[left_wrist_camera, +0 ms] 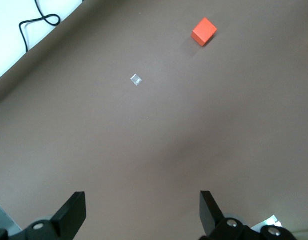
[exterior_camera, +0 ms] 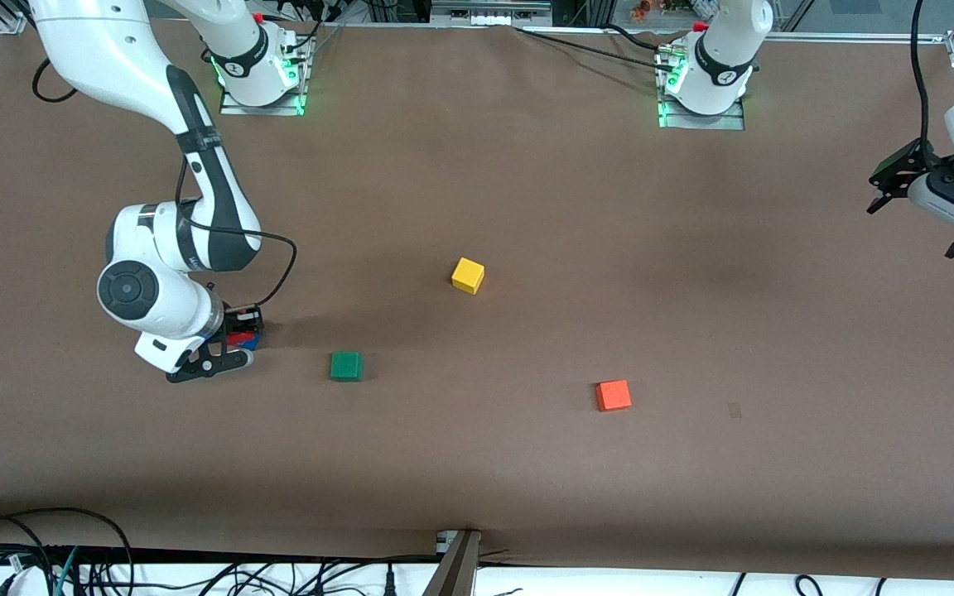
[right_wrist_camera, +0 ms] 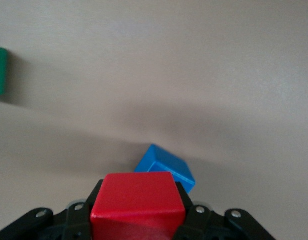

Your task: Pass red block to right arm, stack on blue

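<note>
Sitting on the counter [exterior_camera: 527, 463] are four cubes, one per colour; the right gripper [right_wrist_camera: 138, 220] clamps the red block [right_wrist_camera: 136, 202] over the blue [right_wrist_camera: 166, 170], while the left gripper [left_wrist_camera: 142, 212] waits, spread wide.

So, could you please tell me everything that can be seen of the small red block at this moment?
The small bright red cube looks solid, with smooth matte faces and sharp edges. The right gripper is shut on it, one black finger against each side, its top face bare and roughly level. It is over the small blue cube, which stands on the brown table toward the right arm's end and shows turned at an angle to it. Whether the two cubes touch cannot be seen.
</note>
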Robot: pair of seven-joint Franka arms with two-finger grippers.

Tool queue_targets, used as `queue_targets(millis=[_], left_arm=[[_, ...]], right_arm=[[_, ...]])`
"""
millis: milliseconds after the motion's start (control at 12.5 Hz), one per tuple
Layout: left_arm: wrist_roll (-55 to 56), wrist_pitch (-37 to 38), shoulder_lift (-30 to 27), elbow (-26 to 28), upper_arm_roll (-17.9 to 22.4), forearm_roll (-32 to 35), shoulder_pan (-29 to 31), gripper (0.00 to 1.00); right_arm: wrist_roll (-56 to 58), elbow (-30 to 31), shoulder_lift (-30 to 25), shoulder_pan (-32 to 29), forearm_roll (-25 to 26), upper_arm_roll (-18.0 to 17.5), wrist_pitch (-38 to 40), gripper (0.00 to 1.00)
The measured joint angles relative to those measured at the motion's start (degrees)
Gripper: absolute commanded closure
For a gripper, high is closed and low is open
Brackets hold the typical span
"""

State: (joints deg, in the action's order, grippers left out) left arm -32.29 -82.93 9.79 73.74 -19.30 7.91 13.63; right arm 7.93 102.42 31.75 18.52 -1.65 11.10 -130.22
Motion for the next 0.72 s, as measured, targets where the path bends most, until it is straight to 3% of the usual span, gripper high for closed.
queue_targets(millis=[160, 718], left_arm=[[1.6, 0.2, -0.7, 0.0, 0.1, 0.0, 0.0, 0.00], [2.6, 3.0, -3.7, 0.0, 0.0, -0.4, 0.0, 0.00]], right_arm=[[0.2, 3.2, -0.1, 0.0, 0.0, 0.1, -3.7, 0.98], [0.3, 5.3, -2.3, 0.0, 0.0, 0.1, -5.3, 0.97]])
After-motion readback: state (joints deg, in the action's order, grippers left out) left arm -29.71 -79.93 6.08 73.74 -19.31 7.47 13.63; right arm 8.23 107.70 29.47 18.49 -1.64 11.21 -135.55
